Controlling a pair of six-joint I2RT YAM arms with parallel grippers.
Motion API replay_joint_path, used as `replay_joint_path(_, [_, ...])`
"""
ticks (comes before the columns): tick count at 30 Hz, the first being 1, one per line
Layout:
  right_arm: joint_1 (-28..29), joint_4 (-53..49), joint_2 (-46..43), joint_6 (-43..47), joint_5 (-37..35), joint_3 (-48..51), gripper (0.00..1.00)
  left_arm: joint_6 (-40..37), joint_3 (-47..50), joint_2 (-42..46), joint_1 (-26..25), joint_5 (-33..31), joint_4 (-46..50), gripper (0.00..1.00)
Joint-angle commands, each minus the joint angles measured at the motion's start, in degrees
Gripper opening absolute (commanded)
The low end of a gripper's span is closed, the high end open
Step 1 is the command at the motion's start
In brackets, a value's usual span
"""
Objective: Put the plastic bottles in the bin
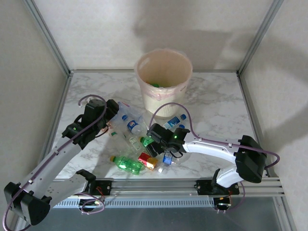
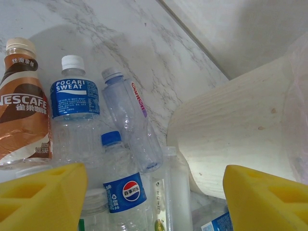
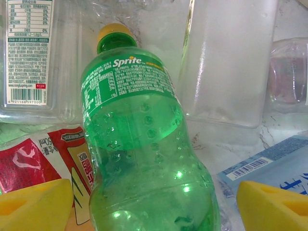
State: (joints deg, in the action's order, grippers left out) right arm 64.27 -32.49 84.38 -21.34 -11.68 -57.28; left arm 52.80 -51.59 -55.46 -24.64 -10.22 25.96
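Bottles lie in a loose heap on the marble table, between the two arms and just in front of the bin. Bin is upright at the far middle of the table, with something green inside it, too small to identify.

Left gripper hangs over the left edge of the heap, fingers spread wide and holding nothing. In its wrist view the yellow fingertips sit at the two bottom corners. Lying side by side under it:
- brown coffee bottle
- blue-label sports drink bottle
- clear bottle with pink lettering
- blue-cap cola bottle

The bin wall is close on their right.

Right gripper is low over the right side of the heap, fingers released. They straddle a green soda bottle with a yellow cap. There is a gap on both sides and the pads are not touching it.

It's crowded around that bottle:
- red-label bottle is partly hidden behind its left side
- white-label clear bottle is up left
- large clear bottle is just beside its neck on the right
- blue-label bottle is lower right

In the top view a second green bottle lies at the near edge of the heap, well apart from the bin. Blue-cap bottles lie at the bin's foot.
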Motion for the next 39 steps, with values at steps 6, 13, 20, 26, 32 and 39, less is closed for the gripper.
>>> replay_joint_path(6, [0.5, 0.5, 0.2, -0.9, 1.2, 1.6, 0.76, 0.9, -0.2, 0.7, 0.7, 0.3, 0.1, 0.74])
replay_joint_path(13, [0.5, 0.7, 0.3, -0.9, 0.9, 1.8, 0.66, 1.0, -0.7, 0.5, 0.8, 0.3, 0.2, 0.74])
replay_joint_path(20, [0.5, -0.1, -2.0, -0.6, 0.1, 0.8, 0.57, 1.0, -1.1, 0.3, 0.8, 0.3, 0.1, 0.74])
replay_joint_path(26, [0.5, -2.0, -4.1, -0.4, -1.1, -1.6, 0.54, 1.3, -1.1, 0.0, 0.8, 0.3, -0.1, 0.74])
replay_joint_path(32, [0.8, -4.5, -7.1, 0.1, -2.5, -5.3, 0.52, 1.5, -1.1, 0.1, 0.8, -0.7, 0.3, 0.74])
replay_joint_path(39, [1.1, -5.5, -10.0, 2.3, -3.8, -12.8, 0.51, 2.4, -0.5, 1.1, 0.9, -2.5, 0.9, 0.74])
